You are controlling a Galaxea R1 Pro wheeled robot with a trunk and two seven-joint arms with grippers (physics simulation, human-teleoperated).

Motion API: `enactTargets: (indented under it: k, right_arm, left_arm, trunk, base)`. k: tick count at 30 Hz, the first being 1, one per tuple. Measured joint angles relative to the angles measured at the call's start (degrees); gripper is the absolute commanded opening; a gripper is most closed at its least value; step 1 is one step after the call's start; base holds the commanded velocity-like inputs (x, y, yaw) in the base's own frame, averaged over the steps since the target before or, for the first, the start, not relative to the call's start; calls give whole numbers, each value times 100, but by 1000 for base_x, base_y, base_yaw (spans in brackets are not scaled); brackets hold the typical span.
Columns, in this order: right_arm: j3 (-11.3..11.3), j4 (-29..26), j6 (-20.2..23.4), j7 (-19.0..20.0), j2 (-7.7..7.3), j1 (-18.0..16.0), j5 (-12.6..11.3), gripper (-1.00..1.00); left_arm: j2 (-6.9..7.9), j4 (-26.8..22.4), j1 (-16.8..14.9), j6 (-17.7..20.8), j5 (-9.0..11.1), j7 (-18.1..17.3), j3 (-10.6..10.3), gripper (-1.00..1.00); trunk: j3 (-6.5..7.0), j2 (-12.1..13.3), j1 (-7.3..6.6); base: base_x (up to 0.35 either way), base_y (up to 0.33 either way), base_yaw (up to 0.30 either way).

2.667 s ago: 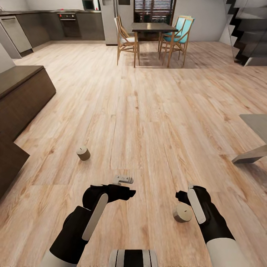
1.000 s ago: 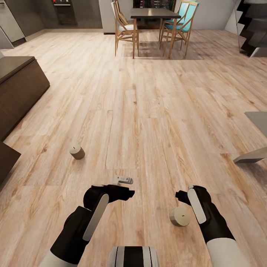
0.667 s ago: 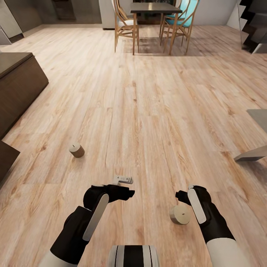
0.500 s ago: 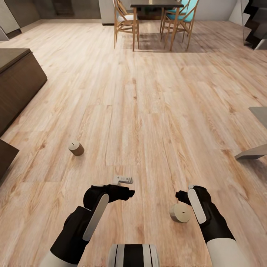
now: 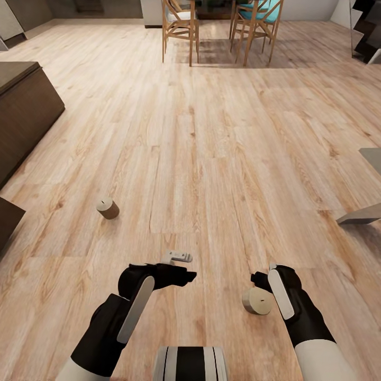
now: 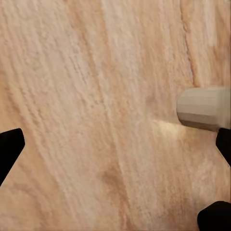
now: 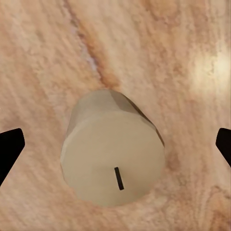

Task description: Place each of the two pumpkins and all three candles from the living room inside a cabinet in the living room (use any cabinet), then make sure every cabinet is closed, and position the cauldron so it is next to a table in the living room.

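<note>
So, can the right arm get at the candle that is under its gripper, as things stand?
Probably yes. The candle stands upright on the bare floor, seen between the spread fingertips of the right gripper, and nothing lies around it.

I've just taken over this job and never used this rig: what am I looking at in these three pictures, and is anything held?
The large picture comes from the robot's head, looking down over its two black arms. The left tool and the right tool both hang over the wooden floor. The other two pictures come from a camera on each wrist, looking along that tool's fingers. Both tools are open and hold nothing. The right wrist view looks straight down on a candle standing on the floor between the spread fingertips, untouched. A second candle stands further off on the left side. The dark cabinet is at the left edge, and wooden chairs stand far ahead.
</note>
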Motion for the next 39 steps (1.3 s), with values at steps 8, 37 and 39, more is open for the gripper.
enactTargets:
  k: [8,37,39]
  right_arm:
    - [0,0,-13,1,0,0,0,100]
    - [12,0,-15,3,0,0,-26,100]
    - [11,0,-15,3,0,0,-33,100]
  left_arm:
    - [462,-143,-3,2,112,-1206,48,100]
    - [1323,-285,-4,0,61,-4527,745,100]
    - [1323,-285,-3,1,59,-4581,744,100]
  trunk:
    - [0,0,0]
    - [-89,-5,10]
    - [-89,-5,10]
  base:
    - [0,0,0]
    - [0,0,0]
    - [0,0,0]
